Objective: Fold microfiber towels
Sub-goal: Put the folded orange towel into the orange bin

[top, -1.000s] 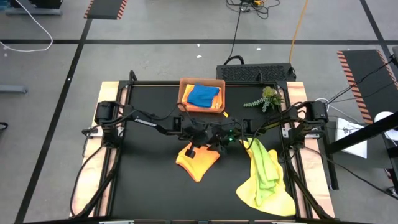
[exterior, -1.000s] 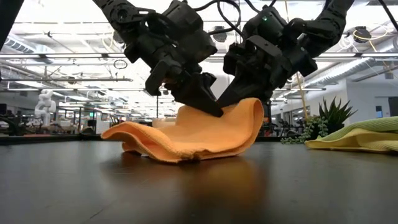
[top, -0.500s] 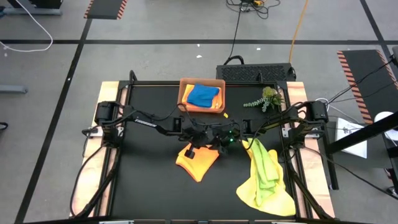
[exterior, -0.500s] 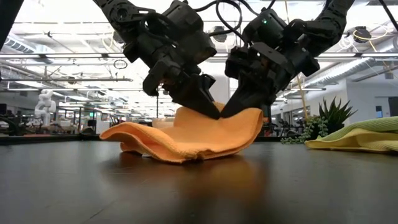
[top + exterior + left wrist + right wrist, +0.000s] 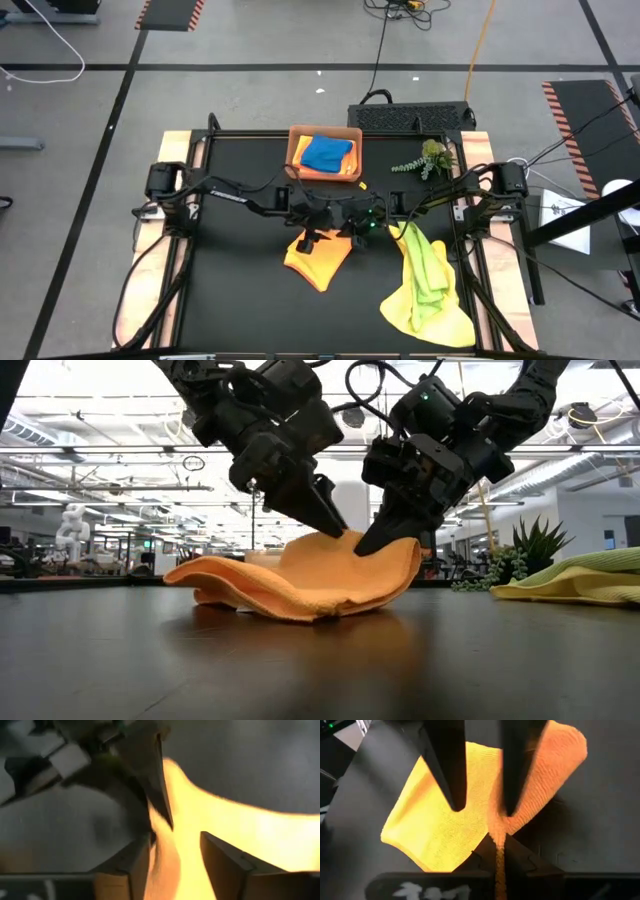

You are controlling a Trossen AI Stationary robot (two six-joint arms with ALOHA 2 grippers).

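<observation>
orange soft microfiber towel [image 5: 318, 258] lies rumpled mid-table before us, our right gripper [image 5: 362, 546] pinching its raised fold, our left gripper [image 5: 335, 524] parted just above it.

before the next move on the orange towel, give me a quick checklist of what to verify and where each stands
1. Right gripper has the orange towel: ok, shut on a raised fold of it in the right wrist view.
2. Left gripper has let go: ok, its fingers stand apart with cloth between them, not pinched.
3. Both grippers apart: not ok, their tips nearly meet over the towel in the low view.
4. Towel folded flat: not ok, it lies humped and creased.
5. Yellow and lime green towels out of the way: ok, heaped apart on the right.
6. Tray ready: cannot tell, the blue towel already lies in it.
</observation>
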